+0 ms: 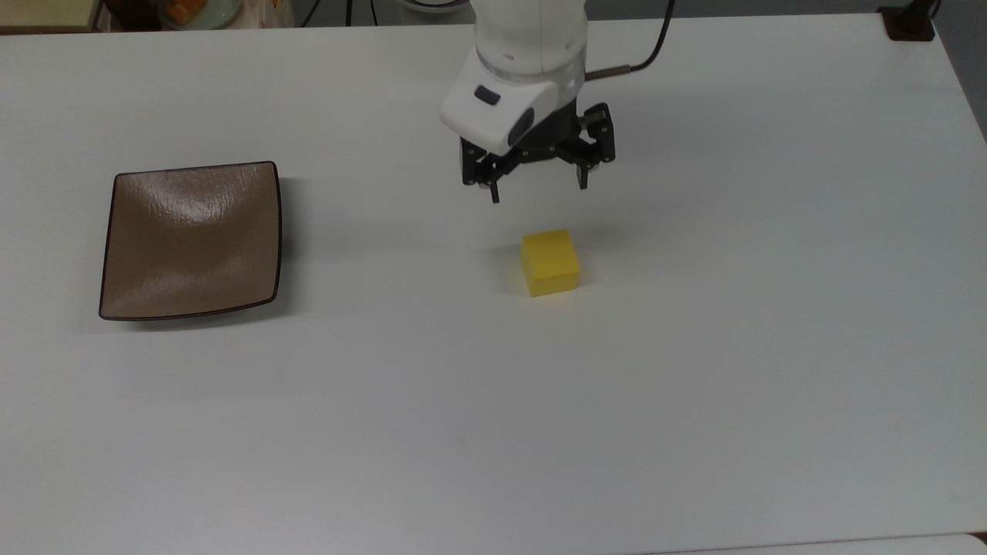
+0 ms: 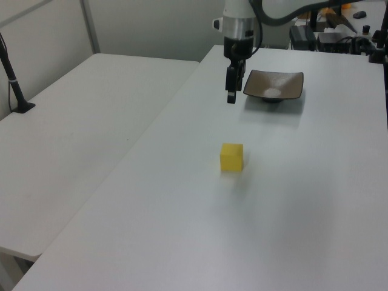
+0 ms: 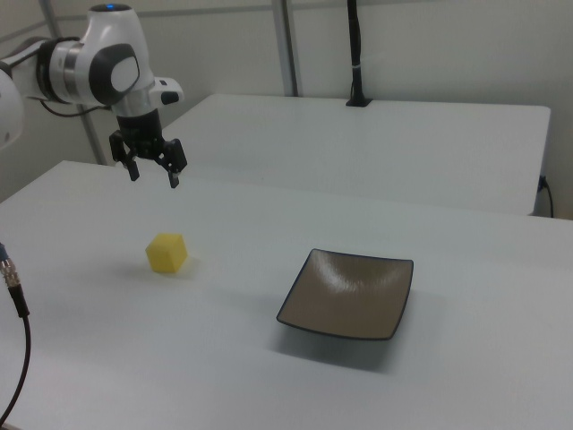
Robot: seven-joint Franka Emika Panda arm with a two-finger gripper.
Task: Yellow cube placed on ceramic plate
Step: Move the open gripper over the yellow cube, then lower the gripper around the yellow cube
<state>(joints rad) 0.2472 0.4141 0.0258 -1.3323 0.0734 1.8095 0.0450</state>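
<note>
The yellow cube [image 1: 549, 262] [image 2: 231, 157] [image 3: 166, 253] rests on the white table, well apart from the ceramic plate [image 1: 191, 240] [image 2: 274, 85] [image 3: 349, 295], a square tan-brown dish with a dark rim and nothing in it. My gripper [image 1: 538, 189] [image 2: 231, 97] [image 3: 153, 176] hangs in the air above the table, open and holding nothing. In the top view its fingertips sit just above the cube's upper edge. The white arm reaches in from the top view's upper edge.
A second white table [image 2: 79, 121] adjoins at the left view's left, with a black post [image 2: 13, 79] clamped to it. A black cable [image 3: 13, 305] hangs at the right view's left edge. Clutter [image 2: 339, 24] stands behind the plate in the left view.
</note>
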